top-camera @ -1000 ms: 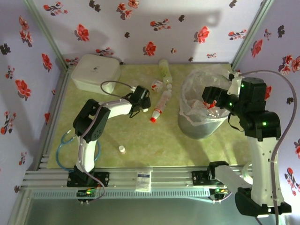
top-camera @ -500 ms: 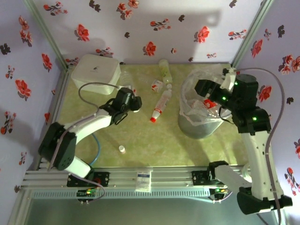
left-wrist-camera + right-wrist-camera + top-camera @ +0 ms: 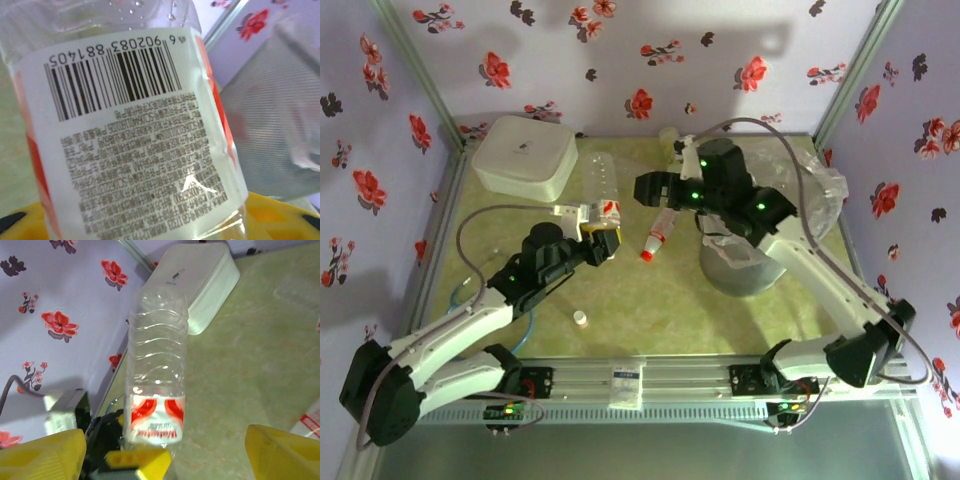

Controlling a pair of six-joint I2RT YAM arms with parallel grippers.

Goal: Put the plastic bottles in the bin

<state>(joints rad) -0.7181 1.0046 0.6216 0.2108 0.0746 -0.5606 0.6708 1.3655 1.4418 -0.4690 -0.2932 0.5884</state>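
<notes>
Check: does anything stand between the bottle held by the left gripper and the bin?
Yes: the right arm stretches across that path, its open right gripper near the bottle, with the bin beyond.

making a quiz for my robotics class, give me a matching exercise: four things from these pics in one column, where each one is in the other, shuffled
Things:
1. red-label bottle
2. white lidded box
3. loose white cap
4. bin

Places:
A. far left corner of the table
B. right side of the table
C. clamped in the left gripper
D. lying alone toward the table's near edge

Pairs: 1-C; 2-A; 3-D; 4-B
</notes>
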